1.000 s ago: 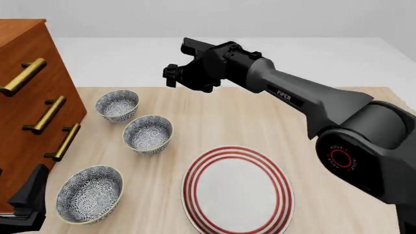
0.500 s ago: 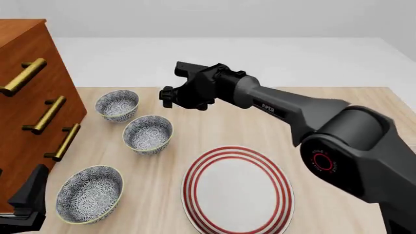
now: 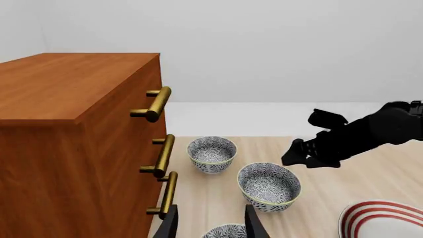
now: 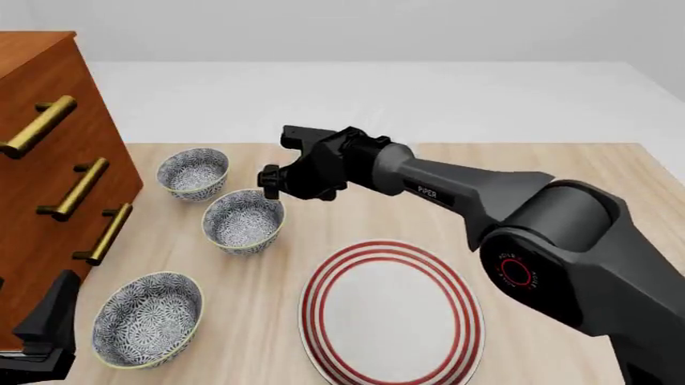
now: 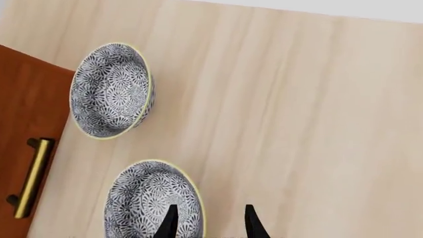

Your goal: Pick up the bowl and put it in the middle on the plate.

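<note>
Lower and further toward the table's left side than a second ago, the right tool (image 4: 272,183) now hangs just above the rim of the middle bowl (image 4: 244,221), its arm stretched across from the right. In the right wrist view its two fingertips (image 5: 170,222) stand apart with nothing between them, straddling the right-hand edge of that bowl's rim, so it is released and empty. The left tool (image 3: 210,225) sits low at the table's near left corner, beside the wooden drawer chest (image 4: 48,160); its fingers are also spread and hold nothing.

Three look-alike blue-and-white bowls run along the left side of the table: the far bowl (image 4: 194,172) toward the far left corner, the middle one near it, and the near bowl (image 4: 147,319) by the near edge. The plate (image 4: 392,314), white with red rings, lies bare at the near edge, about midway along it, well apart from the far bowl.

Judging by its look, the bowl is rigid, glazed and likely slippery, and would chip if dropped. Its thin upright wall suits a pinch over the rim, one finger inside and one outside.

The right arm carries the word "PIPER" in white, and a red ring marking on its elbow joint has lettering too small to read.
</note>
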{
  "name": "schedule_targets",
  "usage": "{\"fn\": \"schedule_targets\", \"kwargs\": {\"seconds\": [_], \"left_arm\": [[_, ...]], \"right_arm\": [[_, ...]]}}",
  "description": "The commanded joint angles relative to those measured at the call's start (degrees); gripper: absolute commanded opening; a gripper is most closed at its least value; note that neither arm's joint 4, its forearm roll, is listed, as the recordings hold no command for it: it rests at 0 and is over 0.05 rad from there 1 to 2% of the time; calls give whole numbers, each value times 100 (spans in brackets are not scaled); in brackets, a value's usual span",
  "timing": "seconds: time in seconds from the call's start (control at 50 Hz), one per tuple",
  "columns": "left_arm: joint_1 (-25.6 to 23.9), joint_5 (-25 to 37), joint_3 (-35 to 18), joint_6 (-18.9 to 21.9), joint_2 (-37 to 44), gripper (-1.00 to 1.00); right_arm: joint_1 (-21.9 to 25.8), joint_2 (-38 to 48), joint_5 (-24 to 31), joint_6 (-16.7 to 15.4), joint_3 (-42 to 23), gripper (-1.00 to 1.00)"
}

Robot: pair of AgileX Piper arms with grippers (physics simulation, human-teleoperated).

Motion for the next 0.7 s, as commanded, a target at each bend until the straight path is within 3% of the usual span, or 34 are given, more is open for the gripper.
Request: {"fn": "schedule_targets", "kwargs": {"seconds": [0.02, 0.7], "left_arm": [[0, 0, 0, 0, 0, 100], [0, 0, 0, 0, 0, 100]], "right_arm": [[76, 47, -59, -25, 82, 100], [152, 163, -181, -91, 221, 100]]}}
